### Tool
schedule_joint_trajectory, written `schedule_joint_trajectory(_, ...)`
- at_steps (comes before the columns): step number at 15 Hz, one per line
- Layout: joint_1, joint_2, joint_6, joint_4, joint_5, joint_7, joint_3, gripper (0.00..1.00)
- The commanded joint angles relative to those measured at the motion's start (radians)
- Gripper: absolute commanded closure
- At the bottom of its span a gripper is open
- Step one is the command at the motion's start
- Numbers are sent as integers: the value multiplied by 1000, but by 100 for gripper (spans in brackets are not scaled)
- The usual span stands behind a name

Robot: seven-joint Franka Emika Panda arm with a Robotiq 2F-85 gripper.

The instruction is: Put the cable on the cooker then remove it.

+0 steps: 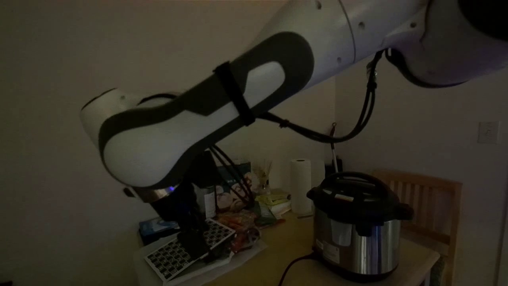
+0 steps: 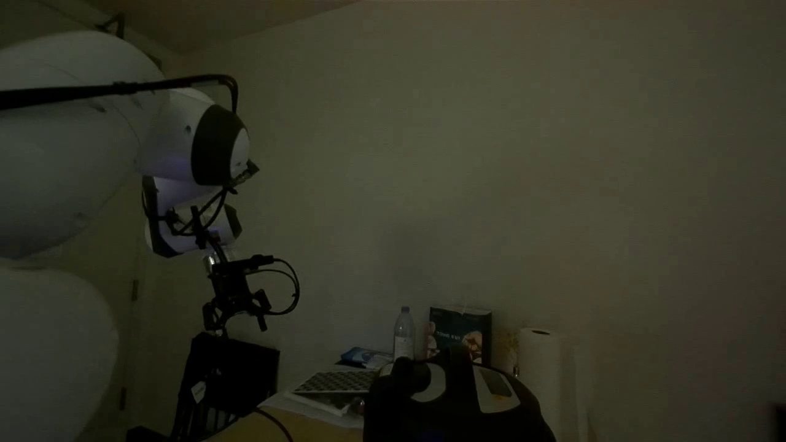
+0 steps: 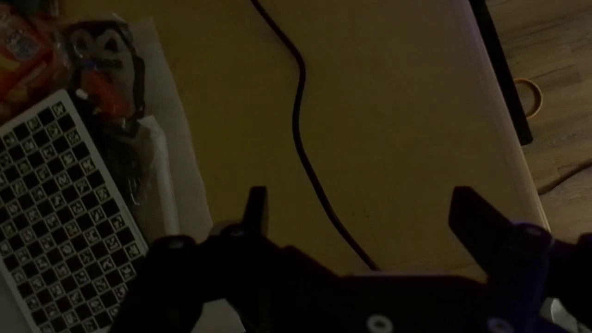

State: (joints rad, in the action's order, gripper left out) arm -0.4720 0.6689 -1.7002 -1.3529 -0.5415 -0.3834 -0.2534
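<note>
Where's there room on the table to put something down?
In the wrist view, the widest bare patch of table lies between the cable and the table's edge; a narrower strip lies between the cable and the pale sheet. It's crowded around the checkered board and red packet.

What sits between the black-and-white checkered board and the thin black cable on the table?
Wrist view, board to cable: clear plastic packaging, a whitish sheet, then yellowish tabletop.

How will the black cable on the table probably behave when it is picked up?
The cable will probably be floppy and sag, since it lies in loose curves. It looks thin, so it is likely light. In an exterior view it seems to run to the cooker, so lifting far might tug there.
</note>
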Motion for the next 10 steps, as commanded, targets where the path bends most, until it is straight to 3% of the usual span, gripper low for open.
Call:
schedule_joint_trajectory(1,-49,164,79,228,-18,-175,8,0)
schedule_joint_trajectory(2,-30,84,25,104,-6,-82,4,0)
schedule_joint_trajectory(7,-38,113,27,136,-6,-88,7,0)
schedule_joint_trajectory(10,-68,206,4,223,-4,-136,13,0)
